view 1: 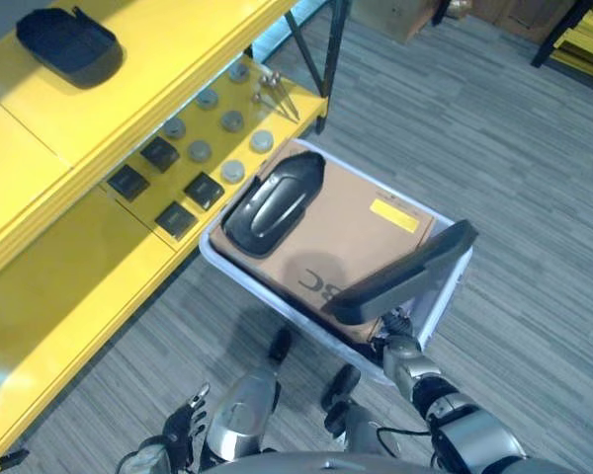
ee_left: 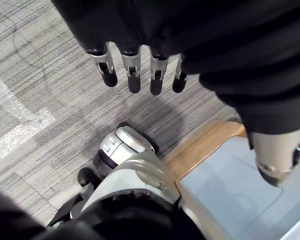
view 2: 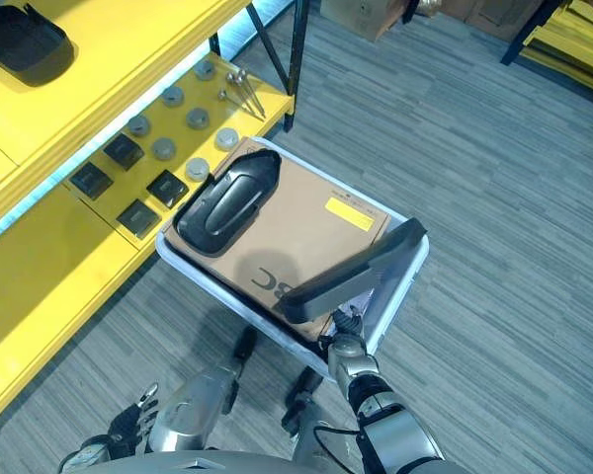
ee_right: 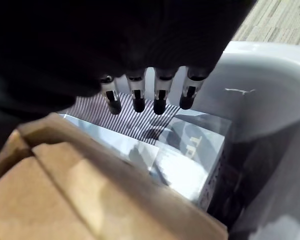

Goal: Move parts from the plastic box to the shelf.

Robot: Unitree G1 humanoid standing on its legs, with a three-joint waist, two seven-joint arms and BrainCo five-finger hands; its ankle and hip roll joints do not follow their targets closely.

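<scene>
right hand fingers straight, empty, inside box | left hand relaxed, empty, low | long dark part rigid, light-looking, grasp mid-length

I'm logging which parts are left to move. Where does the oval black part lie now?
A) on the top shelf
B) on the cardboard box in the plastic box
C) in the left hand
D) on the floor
B: the oval black part rests on the cardboard box inside the plastic box.
</scene>
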